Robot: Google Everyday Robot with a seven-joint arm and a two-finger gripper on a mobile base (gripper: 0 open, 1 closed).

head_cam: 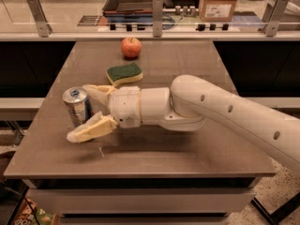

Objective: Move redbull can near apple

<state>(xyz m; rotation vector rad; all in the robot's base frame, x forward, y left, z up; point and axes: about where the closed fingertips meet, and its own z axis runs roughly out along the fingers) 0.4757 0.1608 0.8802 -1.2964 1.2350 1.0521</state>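
The redbull can (76, 106), silver with blue panels, stands upright near the left edge of the brown table (187, 153). The red apple (131, 47) sits at the far middle of the table, well apart from the can. My gripper (78, 112) comes in from the right at can height and is open. One finger (97, 93) lies behind the can and the other (91, 129) in front of it, so the can stands between them. I cannot tell whether either finger touches the can.
A green and yellow sponge (123, 73) lies between the can and the apple. My white arm (225, 111) spans the right half of the table. A railing with metal posts (157, 9), a dark tray and a cardboard box (219, 1) stand behind the far edge.
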